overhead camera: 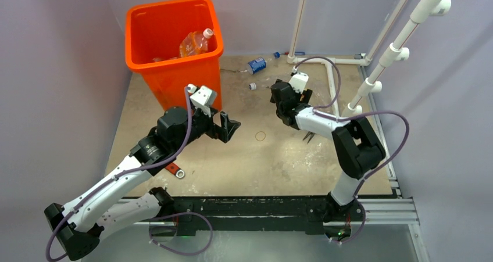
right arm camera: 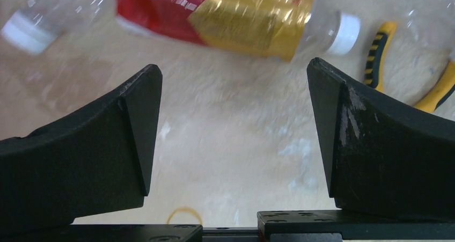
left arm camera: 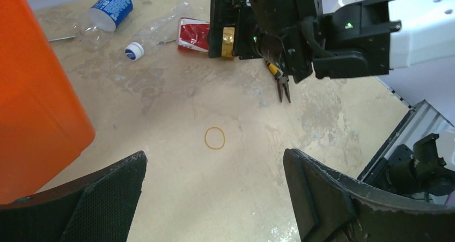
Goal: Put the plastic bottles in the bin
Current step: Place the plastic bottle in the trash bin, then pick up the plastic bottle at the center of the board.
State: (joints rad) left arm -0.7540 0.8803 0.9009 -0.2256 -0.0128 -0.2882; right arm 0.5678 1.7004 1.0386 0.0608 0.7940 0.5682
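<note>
The orange bin [overhead camera: 174, 70] stands at the back left, and an orange-tinted bottle [overhead camera: 197, 41] lies inside it. On the floor beyond it lies a blue-labelled bottle [overhead camera: 256, 64] [left arm camera: 110, 11]. A crushed clear bottle with a red label [left arm camera: 182, 35] [right arm camera: 236, 11] rests beside it, its cap [overhead camera: 252, 86] showing. My right gripper [overhead camera: 278, 94] [right arm camera: 234, 67] is open, low over the floor just short of that red-labelled bottle. My left gripper [overhead camera: 231, 125] [left arm camera: 214, 155] is open and empty, near the bin's front corner.
Yellow-black pliers [left arm camera: 281, 83] [right arm camera: 386, 54] lie under the right arm. A rubber band [overhead camera: 260, 136] [left arm camera: 214, 138] lies mid-table. A red-handled wrench [overhead camera: 174, 170] sits near the left arm. White pipes [overhead camera: 325, 58] border the back right.
</note>
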